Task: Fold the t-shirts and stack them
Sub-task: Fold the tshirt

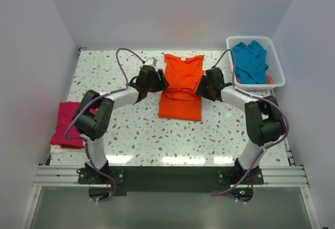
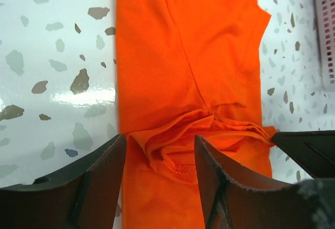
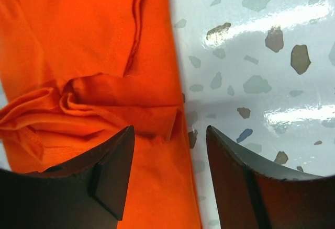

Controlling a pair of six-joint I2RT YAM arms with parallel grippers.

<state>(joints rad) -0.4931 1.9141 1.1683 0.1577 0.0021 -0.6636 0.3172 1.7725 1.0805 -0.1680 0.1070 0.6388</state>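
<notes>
Closest in: left gripper [image 2: 160,148] and right gripper [image 3: 170,135], both spread wide, clasping nothing. Poised at opposite edges of orange shirt [image 1: 181,88] on bench [image 1: 141,129], straddling its bunched hem fold, likely to pinch both sides evenly for next fold. Far left, folded pink shirt [image 1: 67,124]; in basket [image 1: 260,87], teal shirt [image 1: 249,61].

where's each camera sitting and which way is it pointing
Top external: above, behind the robot, looking down at the table; left arm and right arm show whole.
Left wrist: on the left arm, looking past the open left claw at the orange t-shirt.
Right wrist: on the right arm, looking past the open right claw at the shirt's edge.
Shared: both wrist views show that shirt bunched up.
</notes>
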